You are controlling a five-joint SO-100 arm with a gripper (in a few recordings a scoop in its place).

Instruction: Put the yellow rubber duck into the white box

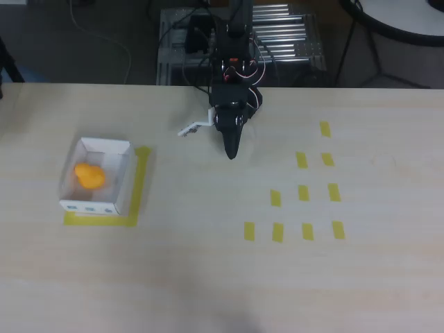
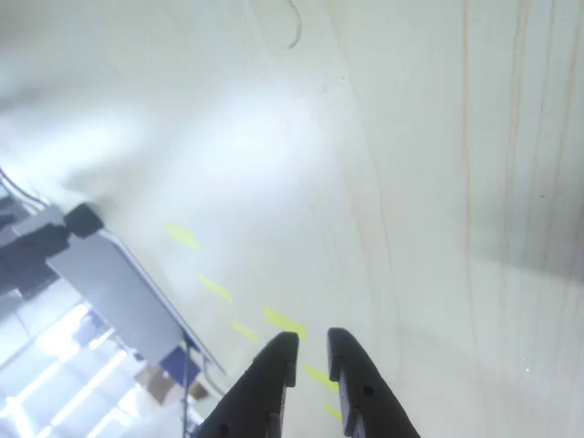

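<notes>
We saw a table (image 1: 208, 277) of pale wood-look laminate, smooth with faint grain lines and a soft sheen in the wrist view. The white box (image 1: 118, 187) looked like thin matt cardboard, the yellow rubber duck (image 1: 89, 175) inside it like smooth, slightly glossy rubber, and the yellow strips (image 1: 303, 193) like flat matt tape. The gripper (image 2: 310, 351) looked like dull black plastic.
</notes>
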